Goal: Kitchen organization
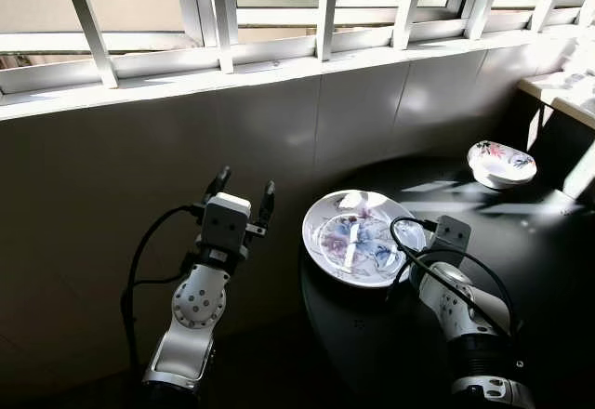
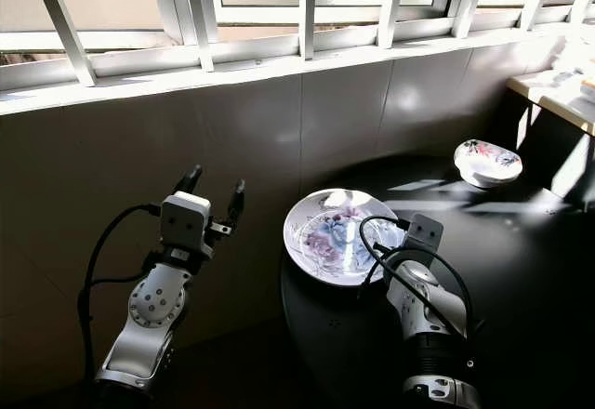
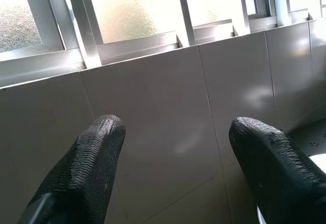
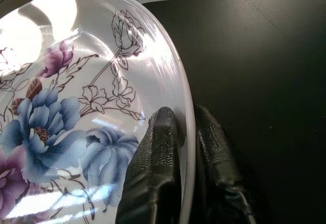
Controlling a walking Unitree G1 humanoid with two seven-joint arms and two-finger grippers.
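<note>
Right tool [image 4: 186, 127] pinches the plate [image 1: 358, 238] rim, a fingertip on each side; left tool [image 1: 244, 193] gapes.

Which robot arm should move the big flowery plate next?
The right one, most likely. Its right pincer already pinches the rim of the flowery plate on the black table. The left pincer is open, raised by the tiled wall, off to the plate's side.

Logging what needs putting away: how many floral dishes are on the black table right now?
2. A floral plate near the table's left edge, its rim pinched by the right pincer; a small floral bowl further back, towards the right. None seem hidden.
</note>
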